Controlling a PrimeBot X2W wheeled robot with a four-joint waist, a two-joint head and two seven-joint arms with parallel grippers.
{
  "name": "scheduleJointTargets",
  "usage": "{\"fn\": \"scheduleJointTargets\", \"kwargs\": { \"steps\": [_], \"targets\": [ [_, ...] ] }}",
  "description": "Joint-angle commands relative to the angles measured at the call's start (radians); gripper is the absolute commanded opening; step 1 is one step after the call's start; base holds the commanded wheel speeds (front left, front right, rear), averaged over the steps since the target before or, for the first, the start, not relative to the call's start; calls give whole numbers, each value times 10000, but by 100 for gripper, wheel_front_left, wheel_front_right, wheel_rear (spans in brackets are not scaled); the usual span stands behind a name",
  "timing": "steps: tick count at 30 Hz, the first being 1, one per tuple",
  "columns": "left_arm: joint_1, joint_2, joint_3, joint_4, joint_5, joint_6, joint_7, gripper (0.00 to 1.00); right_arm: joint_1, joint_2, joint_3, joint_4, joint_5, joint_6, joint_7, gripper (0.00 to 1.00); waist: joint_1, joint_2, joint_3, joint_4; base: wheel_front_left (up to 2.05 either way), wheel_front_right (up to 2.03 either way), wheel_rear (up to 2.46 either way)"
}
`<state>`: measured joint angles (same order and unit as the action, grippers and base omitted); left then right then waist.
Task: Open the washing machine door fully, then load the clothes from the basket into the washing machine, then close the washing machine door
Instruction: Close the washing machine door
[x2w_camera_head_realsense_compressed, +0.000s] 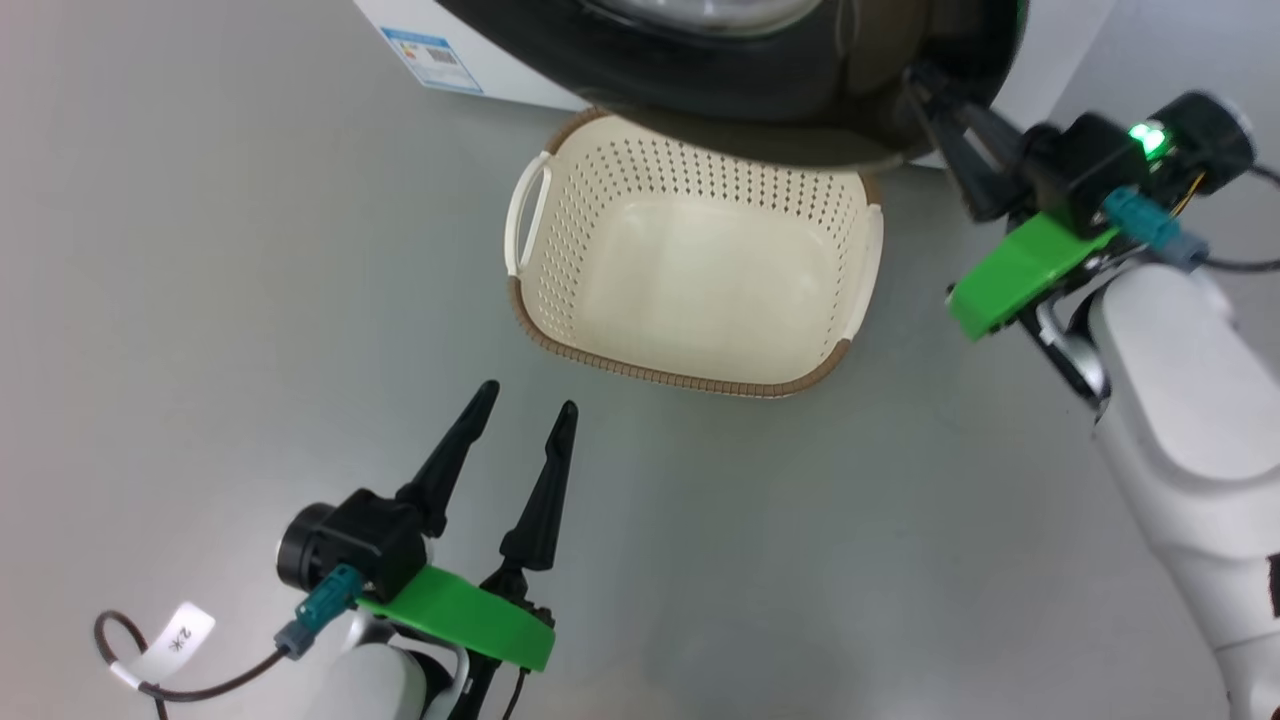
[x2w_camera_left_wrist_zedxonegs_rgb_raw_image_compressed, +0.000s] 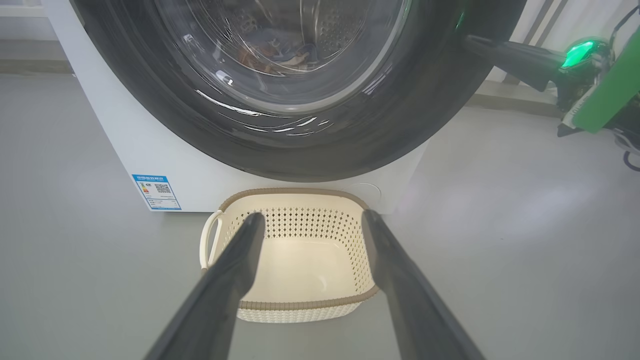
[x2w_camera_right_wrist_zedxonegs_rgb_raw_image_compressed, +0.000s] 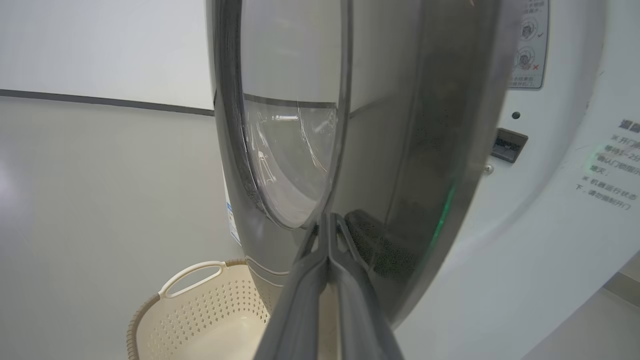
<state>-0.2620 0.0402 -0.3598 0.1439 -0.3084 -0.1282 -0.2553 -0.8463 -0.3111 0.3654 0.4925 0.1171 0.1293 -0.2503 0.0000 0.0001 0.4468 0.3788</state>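
The cream basket stands empty on the floor just below the washing machine door. The door, with its black rim and glass window, stands slightly ajar from the white washing machine. My right gripper is shut, its tips pressed against the door's outer rim near the edge. It also appears in the head view as the right gripper. Through the glass, the clothes lie inside the drum. My left gripper hangs open near the basket, holding nothing.
Grey floor surrounds the machine and basket. A blue label sticker sits low on the machine's front. A latch slot shows on the white front beside the door's edge. A pale wall runs behind at the left.
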Motion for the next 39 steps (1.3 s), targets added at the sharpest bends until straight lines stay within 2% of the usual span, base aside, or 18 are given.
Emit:
{"fn": "scheduleJointTargets", "kwargs": {
  "steps": [1, 11, 22, 33, 39],
  "targets": [
    [-256, 148, 278, -246, -64, -25, -65, 100, -213, 9, -38, -124, -42, 14, -115, 0, 0, -1, 330, 69, 0, 0, 0],
    [-644, 105, 64, -331, -461, -25, -65, 100, -2119, -637, -107, 731, -401, 14, -115, 0, 0, -1, 1214, 458, 0, 0, 0],
    [-838, 102, -188, -351, -887, -25, -65, 100, -3713, -1075, -361, 1460, -633, 14, -115, 0, 0, -1, 1565, 796, 0, 0, 0],
    [-880, 101, -122, -345, -1014, -25, -65, 100, -3863, -1064, -586, 1519, -810, 14, -115, 0, 0, -1, 1586, 786, 0, 0, 0],
    [-885, 101, -35, -255, -901, -25, -65, 100, -3179, -980, -228, 1263, -722, 14, -115, 0, 0, -1, 1181, 527, 0, 0, 0]
  ]
}}
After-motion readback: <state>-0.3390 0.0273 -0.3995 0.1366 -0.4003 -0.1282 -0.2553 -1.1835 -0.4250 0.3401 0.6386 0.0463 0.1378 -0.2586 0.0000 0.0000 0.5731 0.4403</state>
